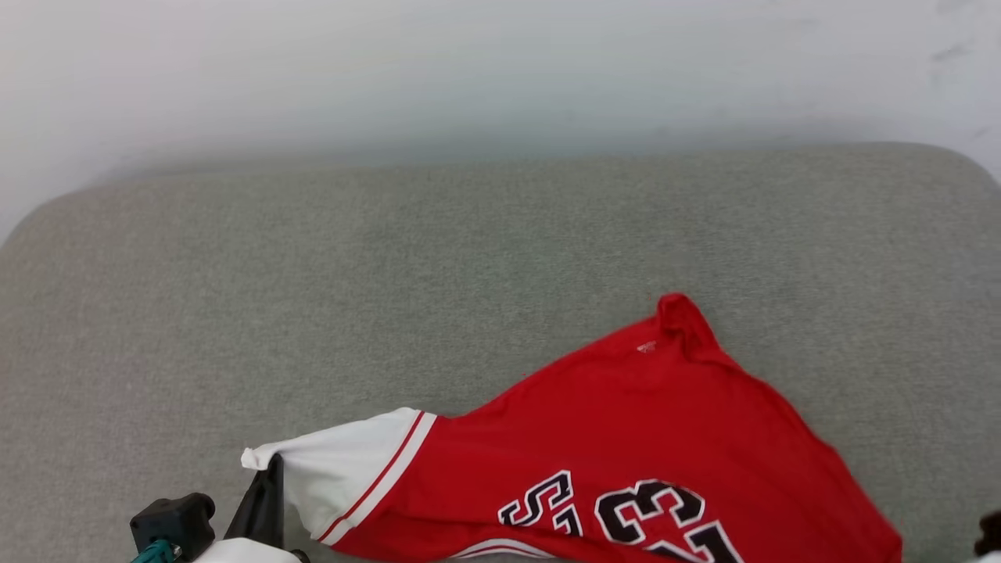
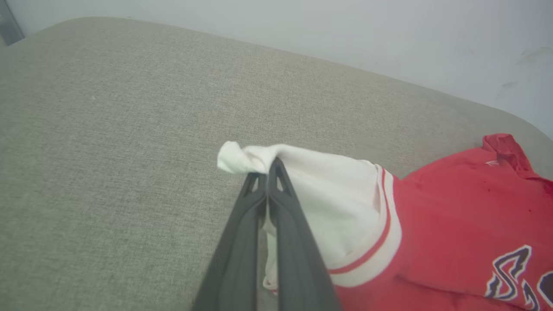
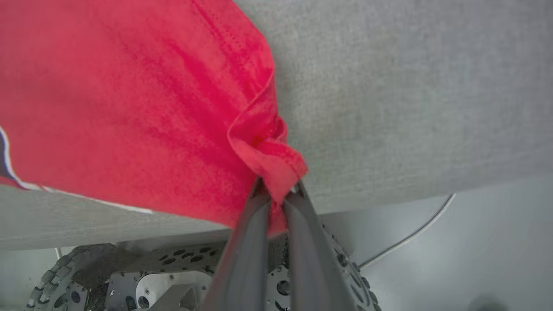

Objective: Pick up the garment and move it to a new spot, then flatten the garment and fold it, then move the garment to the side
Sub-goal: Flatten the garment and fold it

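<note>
The left gripper (image 2: 268, 170) pinches the white sleeve tip of the shirt (image 1: 641, 438), which lies at the front edge of the cushion (image 1: 391, 274), right of middle. The right gripper (image 3: 278, 192) is clamped on its red hem. This is likely a regrasp step: next, the right gripper must open and take a new hold on the shirt.

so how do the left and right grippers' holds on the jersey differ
The left gripper pinches the tip of the white sleeve; the right gripper pinches a bunched red corner. The left gripper's hold sits over the grey cushion; the right gripper's is near its edge. Both are shut on the jersey.
</note>
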`<state>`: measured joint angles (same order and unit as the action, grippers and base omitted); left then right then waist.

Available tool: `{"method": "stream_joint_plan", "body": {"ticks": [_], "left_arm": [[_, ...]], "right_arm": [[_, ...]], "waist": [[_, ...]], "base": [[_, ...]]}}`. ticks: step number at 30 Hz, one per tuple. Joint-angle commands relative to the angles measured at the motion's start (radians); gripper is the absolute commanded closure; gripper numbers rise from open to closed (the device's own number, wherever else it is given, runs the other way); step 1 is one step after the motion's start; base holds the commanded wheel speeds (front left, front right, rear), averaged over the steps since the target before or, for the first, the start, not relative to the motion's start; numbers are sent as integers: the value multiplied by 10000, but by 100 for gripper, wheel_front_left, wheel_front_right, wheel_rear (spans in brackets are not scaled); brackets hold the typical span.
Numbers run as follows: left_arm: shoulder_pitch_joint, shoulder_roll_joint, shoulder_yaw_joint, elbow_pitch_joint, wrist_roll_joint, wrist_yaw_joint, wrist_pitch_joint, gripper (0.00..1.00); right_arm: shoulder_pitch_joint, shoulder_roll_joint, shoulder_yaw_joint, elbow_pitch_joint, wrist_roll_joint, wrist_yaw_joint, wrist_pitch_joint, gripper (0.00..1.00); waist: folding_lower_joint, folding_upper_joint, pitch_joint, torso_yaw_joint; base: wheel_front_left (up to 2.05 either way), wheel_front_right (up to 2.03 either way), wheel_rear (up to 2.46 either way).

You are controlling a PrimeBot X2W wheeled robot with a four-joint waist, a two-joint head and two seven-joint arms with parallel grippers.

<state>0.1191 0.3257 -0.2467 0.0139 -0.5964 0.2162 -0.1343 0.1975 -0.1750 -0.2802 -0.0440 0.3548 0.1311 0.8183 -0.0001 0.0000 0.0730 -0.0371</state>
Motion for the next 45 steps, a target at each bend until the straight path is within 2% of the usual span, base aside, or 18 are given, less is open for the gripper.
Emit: {"method": "stream_joint_plan", "body": {"ticks": [1, 5, 6, 7, 8, 12, 16, 20, 23, 26, 28, 33, 37, 45], "left_arm": [[138, 48, 51, 28, -47, 34, 46, 100], [144, 117, 14, 76, -81, 24, 138, 100], [133, 131, 21, 77, -97, 24, 153, 100], [116, 139, 13, 82, -105, 17, 173, 100], [89, 140, -8, 86, -108, 9, 162, 100], [15, 135, -74, 45, -91, 27, 217, 100], [-74, 132, -142, -20, -56, 35, 237, 100], [-233, 99, -181, -91, -35, 22, 213, 100], [-419, 80, -208, -205, 32, 24, 164, 100], [-585, 71, -241, -304, 63, 4, 150, 100], [-780, 65, -287, -367, 128, -35, 123, 100], [-1249, 24, -421, -410, 223, -186, 33, 100], [-1618, -37, -569, -493, 322, -301, -20, 100], [-2339, -79, -799, -658, 480, -471, -108, 100]], "right_arm": [[478, 371, -85, -161, -84, -7, -99, 100], [1417, 1025, -177, -306, -21, -7, -340, 100], [1545, 1104, -168, -248, 18, -7, -443, 89], [1662, 1142, -100, -192, -114, -8, -588, 39], [1684, 1184, -11, -162, -132, -7, -819, 0], [1354, 1242, 238, -92, -16, -7, -2295, 0], [709, 1187, 422, -68, -10, -5, -4314, 0], [-314, 742, 809, 245, 9, -7, -5998, 0], [-1324, 350, 1271, 779, 130, -7, -6525, 0], [-2027, 46, 1677, 1171, 225, -7, -6382, 0], [-2729, -290, 2209, 1507, 363, -7, -5862, 0], [-4324, -1252, 3713, 1970, 790, -5, -3516, 0], [-5483, -1771, 4654, 2065, 1079, -7, -1892, 0], [-7341, -2342, 6193, 3057, 1367, -7, -693, 0]], "waist": [[1, 0, -200, -212], [1, 0, -228, -323], [1, 0, -216, -360], [1, 0, -203, -385], [1, 0, -192, -402], [1, 0, -134, -468], [1, 0, -6, -498], [1, 0, 204, -506], [1, 0, 490, -476], [1, 0, 697, -411], [1, 0, 928, -310], [1, 0, 1423, -68], [1, 0, 1838, 140], [1, 0, 2646, 522]], "base": [[0, 0, 0], [0, 0, 0], [0, 0, 0], [0, 0, 0], [0, 0, 0], [0, 0, 0], [0, 0, 0], [0, 0, 0], [0, 0, 0], [0, 0, 0], [0, 0, 0], [0, 0, 0], [0, 0, 0], [0, 0, 0]]}}
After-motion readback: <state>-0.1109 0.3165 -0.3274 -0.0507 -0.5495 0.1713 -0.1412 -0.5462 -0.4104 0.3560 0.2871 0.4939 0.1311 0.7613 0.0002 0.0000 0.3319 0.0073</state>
